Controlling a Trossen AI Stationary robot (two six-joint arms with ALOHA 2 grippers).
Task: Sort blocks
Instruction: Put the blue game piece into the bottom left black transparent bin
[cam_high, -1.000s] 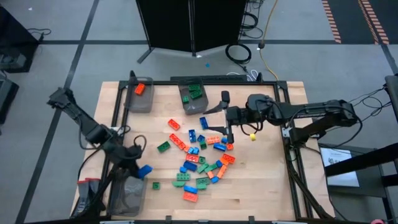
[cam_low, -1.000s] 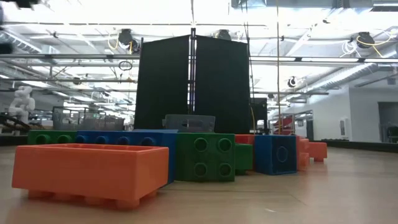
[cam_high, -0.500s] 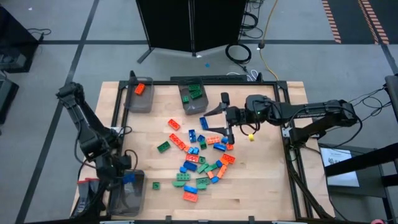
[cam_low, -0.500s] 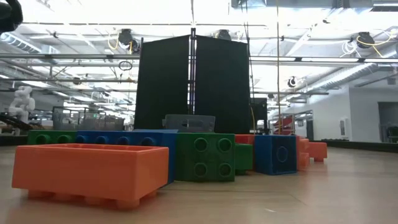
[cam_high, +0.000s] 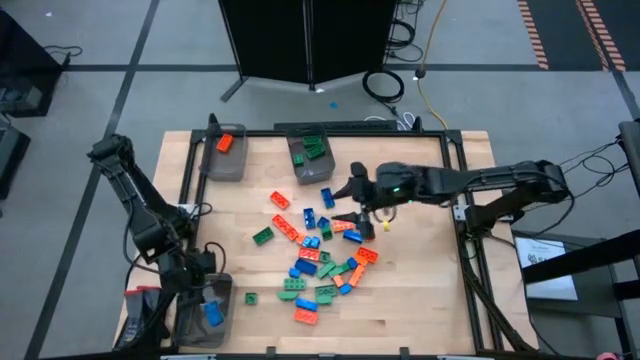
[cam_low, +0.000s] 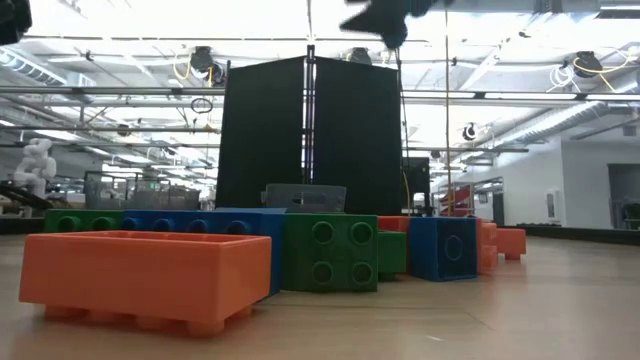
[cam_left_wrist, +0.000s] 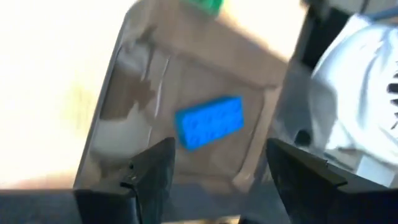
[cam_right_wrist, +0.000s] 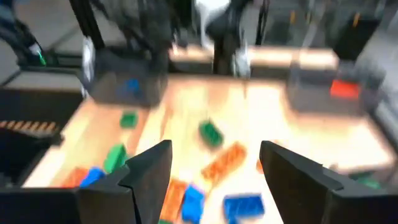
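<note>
At the table's near left corner, the left gripper (cam_left_wrist: 214, 168) hung over a dark bin (cam_high: 190, 322) with its fingers spread and nothing between them; a blue block (cam_left_wrist: 209, 122) lay loose on the bin floor below. Farther in, the unsorted blocks (cam_high: 322, 262) lay scattered across mid-table in orange, green and blue. Above the pile's far edge the right gripper (cam_high: 352, 205) hovered, fingers parted and empty. Against the far rail stood a bin (cam_high: 222, 158) holding an orange block (cam_high: 224, 143) and another bin (cam_high: 309, 160) holding green blocks (cam_high: 313, 150).

The pile looked like the risk: bricks lay touching one another, so a descending right gripper might nudge neighbours aside or catch two colours in one grasp. The left arm, lifting away, might clip the bin's wall and shift it.

The left wrist view showed the blue brick resting flat inside the bin; from overhead it was a small blue patch nearly all clear of the arm. The low view caught bricks at table height, an orange block (cam_low: 146, 277) nearest, with bins in the background.
</note>
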